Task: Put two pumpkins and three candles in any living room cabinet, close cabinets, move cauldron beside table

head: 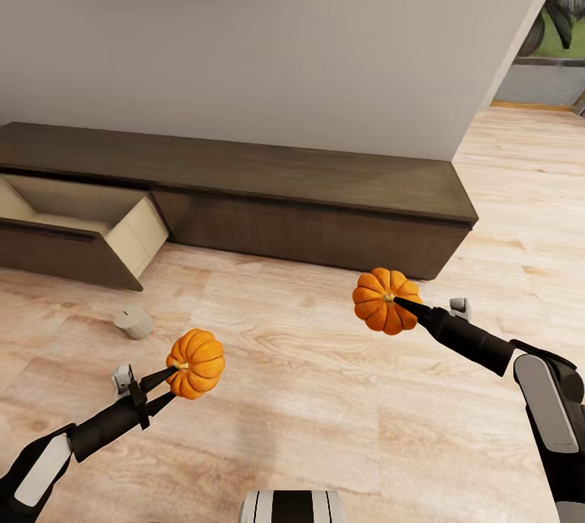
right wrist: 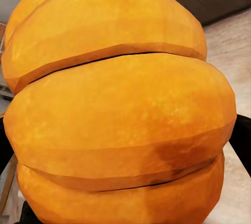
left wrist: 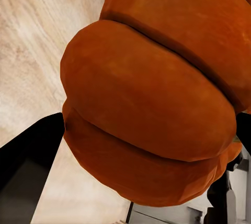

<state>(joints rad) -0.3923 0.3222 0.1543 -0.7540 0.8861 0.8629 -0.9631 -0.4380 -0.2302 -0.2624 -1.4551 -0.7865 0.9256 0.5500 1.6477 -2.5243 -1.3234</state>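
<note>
— What is seen in the cabinet (head: pixel 244 182)?
— One drawer (head: pixel 77 226) is pulled open; nothing is visible inside. A candle (head: pixel 134 322) lies nearby.
— The arms?
— Both are extended above the floor (head: pixel 325 409): a pumpkin (head: pixel 197 362) is clamped by the left gripper (head: pixel 166 387), another pumpkin (head: pixel 386 300) by the right gripper (head: pixel 406 306).

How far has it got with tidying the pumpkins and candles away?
Early on. Done: one drawer of the long cabinet is pulled open, and looks empty. In hand: the left gripper holds one pumpkin, the right gripper the other pumpkin, both above the floor. Left: putting them in, one candle lying on the floor near the drawer, then closing up.
</note>
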